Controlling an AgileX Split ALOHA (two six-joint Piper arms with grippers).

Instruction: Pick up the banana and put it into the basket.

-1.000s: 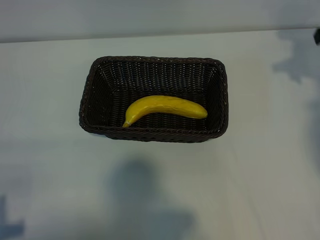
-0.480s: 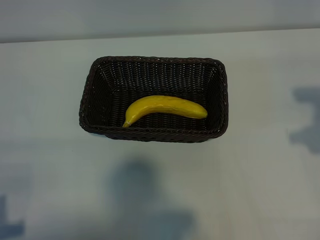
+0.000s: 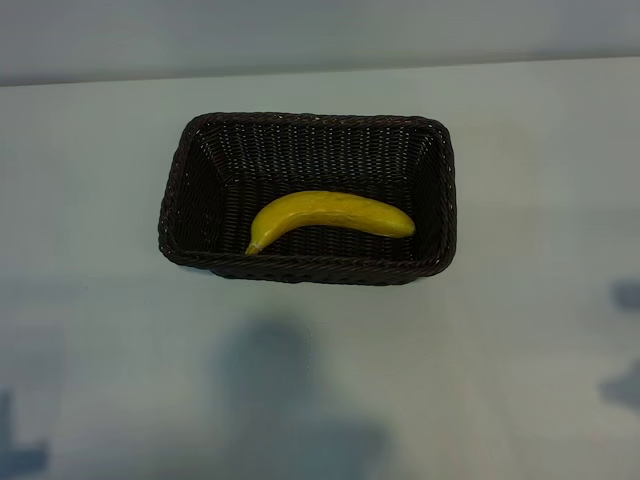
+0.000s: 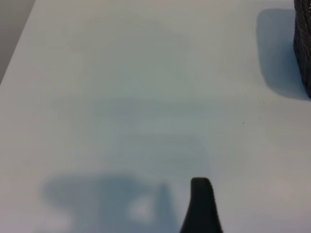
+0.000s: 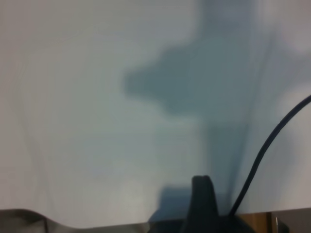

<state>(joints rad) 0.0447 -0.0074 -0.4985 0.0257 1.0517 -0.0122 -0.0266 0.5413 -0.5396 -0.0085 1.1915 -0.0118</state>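
The yellow banana (image 3: 330, 217) lies flat inside the dark brown woven basket (image 3: 190, 135), along its near side, with the stem end toward the left. Neither arm appears in the exterior view. My left gripper (image 4: 158, 228) hovers over bare table. Only one dark fingertip (image 4: 201, 196) shows, with nothing beside it. A corner of the basket (image 4: 304, 48) sits at the edge of the left wrist view. My right gripper (image 5: 158, 228) is also over bare table, one fingertip (image 5: 202, 194) showing, nothing held. Both stand open.
The white table (image 3: 500, 330) surrounds the basket. Arm shadows fall at its near left (image 3: 15, 455) and near right (image 3: 625, 385). In the right wrist view a black cable (image 5: 272, 141) crosses and the table's edge (image 5: 97, 225) runs close to the gripper.
The right arm's tip has left the far right of the exterior view. Its shadow slid from the far right to the near right. Banana and basket have not moved.
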